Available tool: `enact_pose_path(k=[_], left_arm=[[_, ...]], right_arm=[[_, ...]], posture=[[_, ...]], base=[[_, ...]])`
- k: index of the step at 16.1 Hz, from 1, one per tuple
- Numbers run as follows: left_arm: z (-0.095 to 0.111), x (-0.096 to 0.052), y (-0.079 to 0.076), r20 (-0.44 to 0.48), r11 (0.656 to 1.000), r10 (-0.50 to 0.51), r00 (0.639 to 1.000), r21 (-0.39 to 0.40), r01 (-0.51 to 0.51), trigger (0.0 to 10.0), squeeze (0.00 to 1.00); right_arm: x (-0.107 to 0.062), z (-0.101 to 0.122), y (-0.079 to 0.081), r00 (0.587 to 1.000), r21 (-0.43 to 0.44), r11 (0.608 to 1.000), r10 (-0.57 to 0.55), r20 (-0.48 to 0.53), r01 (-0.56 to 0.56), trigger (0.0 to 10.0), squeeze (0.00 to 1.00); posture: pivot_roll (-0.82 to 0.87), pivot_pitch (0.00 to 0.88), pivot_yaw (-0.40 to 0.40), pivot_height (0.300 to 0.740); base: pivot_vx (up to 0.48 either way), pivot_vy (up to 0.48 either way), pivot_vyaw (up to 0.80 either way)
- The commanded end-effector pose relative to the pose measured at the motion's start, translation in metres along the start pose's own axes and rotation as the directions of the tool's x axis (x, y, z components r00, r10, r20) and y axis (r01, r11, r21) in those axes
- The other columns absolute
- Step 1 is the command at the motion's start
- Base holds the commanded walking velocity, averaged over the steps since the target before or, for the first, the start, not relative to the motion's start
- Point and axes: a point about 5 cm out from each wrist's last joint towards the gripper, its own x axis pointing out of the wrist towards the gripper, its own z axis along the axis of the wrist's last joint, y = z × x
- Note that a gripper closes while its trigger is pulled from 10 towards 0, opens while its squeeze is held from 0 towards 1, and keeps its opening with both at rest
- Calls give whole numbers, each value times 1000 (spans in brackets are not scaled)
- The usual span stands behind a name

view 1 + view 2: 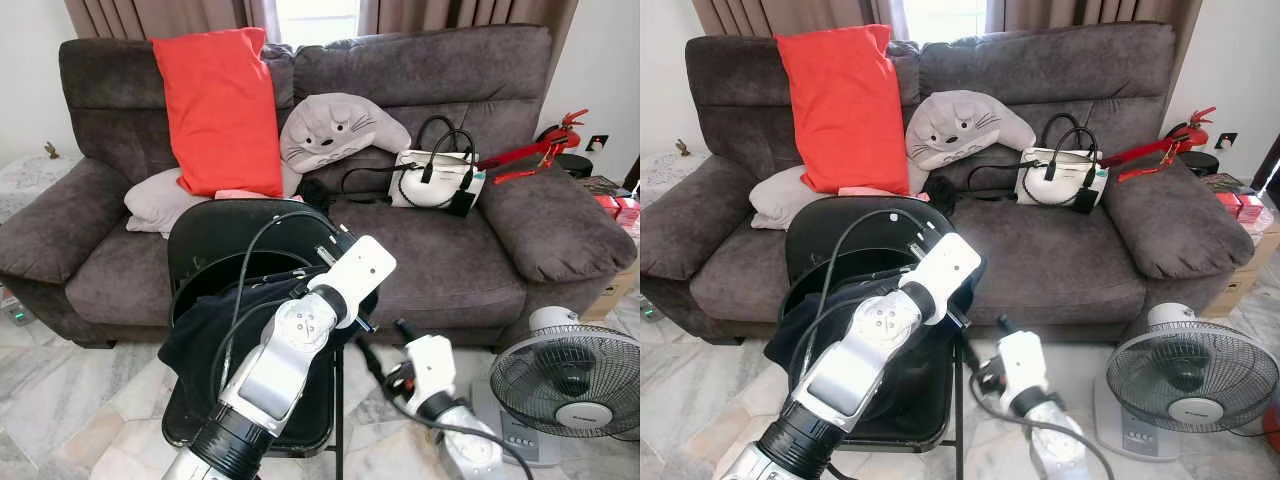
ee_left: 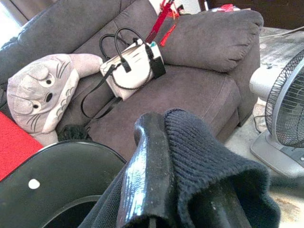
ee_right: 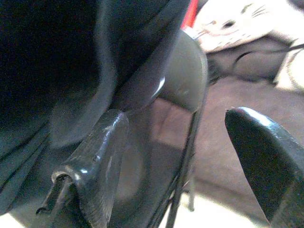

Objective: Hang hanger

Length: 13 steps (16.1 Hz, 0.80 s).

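A dark grey sofa (image 1: pixel 440 250) runs across the room, and everything here is placed by it. On its seat, from the robot's left, a pale grey cushion (image 1: pixel 155 203) lies flat with a tall red pillow (image 1: pixel 218 108) propped over it against the backrest. Next along is a grey plush seal (image 1: pixel 338 126), leaning on the backrest near the middle. Just beside it sits a white handbag (image 1: pixel 435 180) with black handles and a black strap trailing over the seat. A red fire extinguisher (image 1: pixel 530 152) rests by the sofa's right armrest.

In front of the sofa, on the marble floor (image 1: pixel 60 400), stands a black folding chair (image 1: pixel 225 240), its round back towards the sofa. A dark knitted garment (image 1: pixel 205 335) hangs from the left gripper over the chair's seat. No hanger can be made out in any of the pictures; if one is inside the garment, it is hidden.

The left gripper (image 2: pixel 164 156) is raised over the chair, its silver arm crossing in front of the chair back. In the left wrist view its fingers pinch a fold of the dark knitted garment, one glossy black finger (image 2: pixel 145 175) pressed flat against the cloth.

The right gripper (image 3: pixel 190 147) sits low in front of the sofa, just beside the chair's right edge. Its fingers are spread wide with nothing between them, the garment hanging close to one finger.

A white floor fan (image 1: pixel 570 385) stands in front of the sofa's right end.
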Motion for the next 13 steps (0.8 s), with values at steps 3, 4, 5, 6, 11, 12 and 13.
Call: enact_pose_path(k=[3,4,5,6,11,12,13], left_arm=[[19,1,-1,81,1000,-16,997,-2,16,10000,0],[19,1,0,82,1000,-15,997,-5,15,10000,0],[19,1,-1,82,1000,-16,997,-5,16,10000,0],[19,2,-1,82,1000,-16,996,-5,17,10000,0],[20,1,-2,85,1000,-17,996,-5,18,10000,0],[20,1,-2,85,1000,-18,996,-8,19,10000,0],[20,1,-2,85,1000,-18,996,-8,19,10000,0]], right_arm=[[9,5,-5,1000,-10,1000,3,28,-3,10000,0],[12,9,-7,999,-11,1000,-1,43,1,10000,0],[14,10,-9,999,-12,1000,1,50,-1,10000,0],[17,14,-11,998,-1,1000,13,68,-13,10000,0],[19,1,0,966,95,964,254,-43,-249,10000,0],[16,-4,1,954,91,956,288,-79,-281,10000,0],[14,-5,1,949,92,951,303,-84,-295,10000,0]], posture=[[-16,0,114,740],[-16,0,115,740],[-16,0,115,740],[-16,0,115,740],[-7,0,113,740],[-6,0,114,740],[-9,0,115,740]], base=[[0,0,0],[0,0,0],[0,0,0],[0,0,0],[0,0,0],[0,0,0],[0,0,0]])
